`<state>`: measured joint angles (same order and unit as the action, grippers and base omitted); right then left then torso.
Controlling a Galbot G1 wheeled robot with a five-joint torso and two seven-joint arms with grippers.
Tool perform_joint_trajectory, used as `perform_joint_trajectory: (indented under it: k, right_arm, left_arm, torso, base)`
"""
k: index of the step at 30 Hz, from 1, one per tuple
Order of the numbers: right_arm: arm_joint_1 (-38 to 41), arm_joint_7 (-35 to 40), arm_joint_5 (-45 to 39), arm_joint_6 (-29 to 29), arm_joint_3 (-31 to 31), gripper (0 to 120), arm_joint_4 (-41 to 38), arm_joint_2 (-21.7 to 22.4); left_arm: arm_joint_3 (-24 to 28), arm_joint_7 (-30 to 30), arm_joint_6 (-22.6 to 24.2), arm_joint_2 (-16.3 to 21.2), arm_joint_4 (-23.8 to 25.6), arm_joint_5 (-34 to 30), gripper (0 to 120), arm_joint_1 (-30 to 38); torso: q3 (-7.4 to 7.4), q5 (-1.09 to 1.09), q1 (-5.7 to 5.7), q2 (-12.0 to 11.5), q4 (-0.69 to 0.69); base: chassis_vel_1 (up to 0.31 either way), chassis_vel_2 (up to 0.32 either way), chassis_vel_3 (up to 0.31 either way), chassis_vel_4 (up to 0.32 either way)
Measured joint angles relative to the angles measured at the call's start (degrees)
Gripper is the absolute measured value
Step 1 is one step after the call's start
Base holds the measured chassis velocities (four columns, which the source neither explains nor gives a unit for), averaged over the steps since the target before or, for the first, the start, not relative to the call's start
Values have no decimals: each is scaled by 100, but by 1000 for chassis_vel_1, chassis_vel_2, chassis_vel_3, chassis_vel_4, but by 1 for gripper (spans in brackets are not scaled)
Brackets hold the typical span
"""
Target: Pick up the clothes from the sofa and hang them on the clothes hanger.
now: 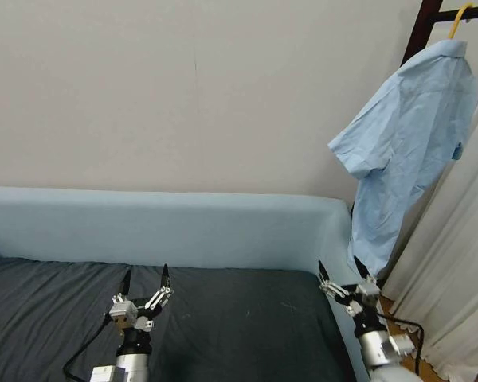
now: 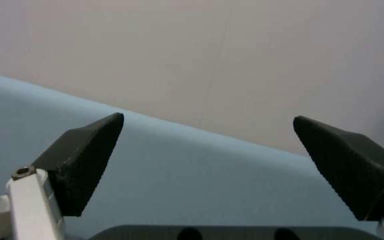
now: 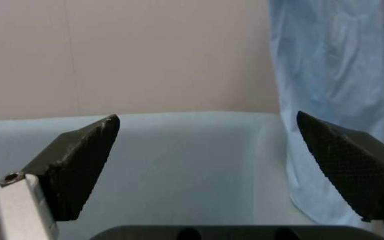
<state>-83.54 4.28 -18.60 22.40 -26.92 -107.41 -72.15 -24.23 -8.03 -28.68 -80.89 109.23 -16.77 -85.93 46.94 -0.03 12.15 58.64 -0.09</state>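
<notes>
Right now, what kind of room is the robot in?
Probably a living room at home: a light-blue sofa with a dark seat, a blue shirt on a yellow hanger, and pale curtains beside it.

Plain pale wall across the back, evenly lit. Below it runs the sofa, with a light-blue back and arm and a dark grey seat. On the right hangs a white curtain, a sliver of wooden floor between it and the sofa.
</notes>
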Motion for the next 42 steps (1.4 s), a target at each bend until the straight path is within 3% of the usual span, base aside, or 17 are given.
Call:
perform_joint_trajectory:
  k: [6,11,17,21,26,42]
  right_arm:
    - [-363,-54,263,139,-164,100,-176,-314]
    - [-296,-90,359,167,-244,100,-100,-173]
    - [-201,308,1025,-276,-427,100,-426,21]
    - [-264,325,1004,-533,-453,100,-640,152]
    - [-341,242,1018,-773,-462,100,-747,215]
    - [-332,232,1002,-782,-452,100,-743,220]
  left_arm:
    - [96,2,-62,-289,-22,176,100,-184]
    - [55,-77,-83,-127,15,190,100,-248]
    - [14,-388,106,112,421,360,100,-425]
    - [30,-445,263,196,583,380,100,-451]
    - [46,-240,380,205,668,358,100,-397]
    - [52,-205,389,202,670,339,100,-383]
  torso:
    - [0,-1,0,0,2]
    - [1,0,1,0,2]
    - [1,0,1,0,2]
    - [1,0,1,0,2]
    - [1,0,1,0,0]
    - [1,0,1,0,2]
  base:
    - [0,0,0,0]
    - [0,0,0,0]
    - [0,0,0,0]
    - [0,0,0,0]
    - [0,0,0,0]
    - [0,0,0,0]
